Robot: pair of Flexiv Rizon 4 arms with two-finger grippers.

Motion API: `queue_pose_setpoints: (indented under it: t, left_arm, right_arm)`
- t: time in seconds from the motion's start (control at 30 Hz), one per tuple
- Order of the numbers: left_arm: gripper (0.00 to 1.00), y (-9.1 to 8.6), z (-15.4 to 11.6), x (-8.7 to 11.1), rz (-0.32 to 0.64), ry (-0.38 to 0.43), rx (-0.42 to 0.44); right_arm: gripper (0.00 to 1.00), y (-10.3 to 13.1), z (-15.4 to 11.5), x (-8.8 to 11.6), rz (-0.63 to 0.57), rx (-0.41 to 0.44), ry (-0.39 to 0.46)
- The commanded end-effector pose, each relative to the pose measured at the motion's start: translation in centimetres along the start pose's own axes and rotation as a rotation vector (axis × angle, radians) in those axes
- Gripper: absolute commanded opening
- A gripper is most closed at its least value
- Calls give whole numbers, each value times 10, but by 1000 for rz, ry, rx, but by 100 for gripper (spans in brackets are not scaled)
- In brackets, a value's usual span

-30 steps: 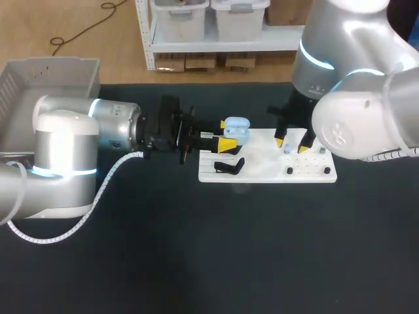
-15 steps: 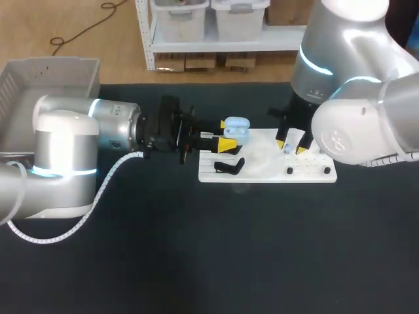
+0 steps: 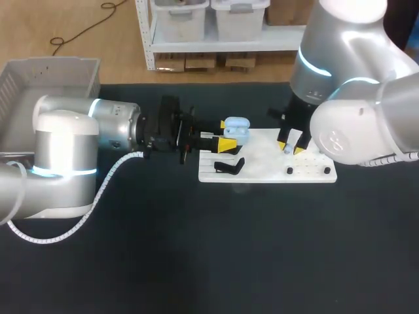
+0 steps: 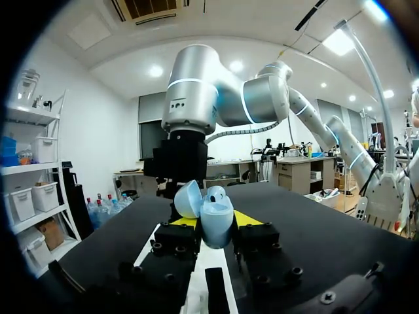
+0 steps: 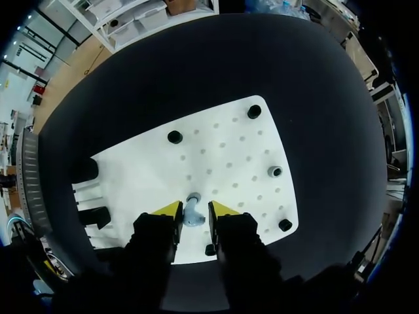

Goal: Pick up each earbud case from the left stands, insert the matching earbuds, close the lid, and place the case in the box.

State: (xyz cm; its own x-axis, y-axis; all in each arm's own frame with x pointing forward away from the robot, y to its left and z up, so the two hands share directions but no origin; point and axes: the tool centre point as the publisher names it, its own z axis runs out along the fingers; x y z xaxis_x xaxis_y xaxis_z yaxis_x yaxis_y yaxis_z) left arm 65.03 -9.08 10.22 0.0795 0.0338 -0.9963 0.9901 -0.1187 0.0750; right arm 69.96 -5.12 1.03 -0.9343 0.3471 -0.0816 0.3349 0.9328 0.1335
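My left gripper (image 3: 224,140) (image 4: 214,222) is shut on a light blue earbud case (image 3: 236,129) (image 4: 215,221), held just over the left end of the white board (image 3: 262,171). The case's lid (image 4: 186,198) stands open. My right gripper (image 3: 290,146) (image 5: 195,209) points down at the board's right half. Its yellow fingertips (image 5: 169,209) are closed against a small light blue earbud (image 5: 192,212) (image 3: 288,147) that sits on the board (image 5: 222,150).
A black stand (image 3: 229,167) (image 5: 95,214) lies on the board's left part, below the held case. Small black pegs (image 3: 289,171) (image 5: 175,137) and a grey one (image 5: 275,171) dot the board's right part. A grey bin (image 3: 46,78) stands at the table's far left.
The right gripper's fingers have drawn together around the earbud on the board. The left arm and the case have kept still.
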Motion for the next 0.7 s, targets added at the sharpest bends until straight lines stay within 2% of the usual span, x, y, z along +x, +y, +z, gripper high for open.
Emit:
queue_pose_setpoints:
  t: [0.03,0.33,0.57,0.7]
  left_arm:
    - [0,-1,0,0,2,0,-4]
    - [0,-1,0,0,2,0,-4]
    - [0,-1,0,0,2,0,-4]
    - [0,-1,0,0,2,0,-4]
  right_arm:
    - [1,0,2,-1,2,4,3]
    - [0,-2,2,-1,2,14,5]
    - [0,-3,-14,2,4,-3,13]
    - [0,-6,-25,3,13,-41,28]
